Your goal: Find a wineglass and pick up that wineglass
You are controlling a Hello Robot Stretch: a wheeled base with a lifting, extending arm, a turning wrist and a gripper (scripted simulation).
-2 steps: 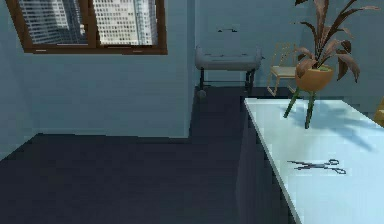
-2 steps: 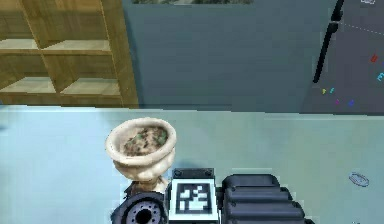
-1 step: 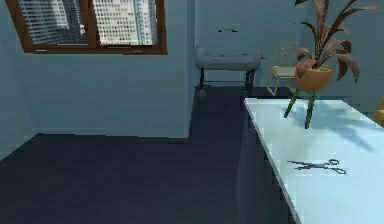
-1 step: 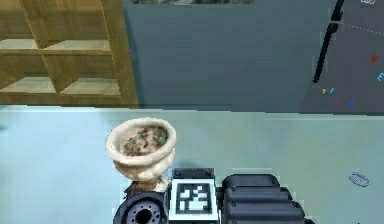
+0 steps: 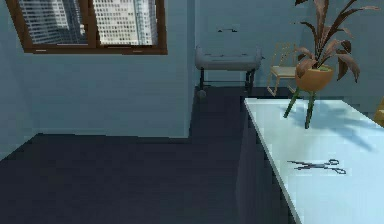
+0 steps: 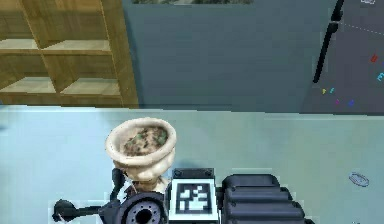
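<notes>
My arm's marker square [image 6: 195,197] rises from the bottom edge of the arm side view, over a pale tabletop [image 6: 60,150]. The gripper [image 6: 95,211] lies left of it, low in the picture. A beige bowl-shaped pot [image 6: 145,148] with dark mottled contents stands on the table right behind the gripper. I cannot tell whether the gripper holds anything. In the forward view the same pale table [image 5: 300,135] runs along the right side.
On the table in the forward view are a leafy plant in an orange pot on green legs [image 5: 313,72] and a pair of scissors [image 5: 322,166]. A small pale ring [image 6: 360,180] lies on the table. Beyond it stand a wooden shelf [image 6: 60,50] and a dark cabinet [image 6: 355,55]. Dark floor [image 5: 120,180] stretches left.
</notes>
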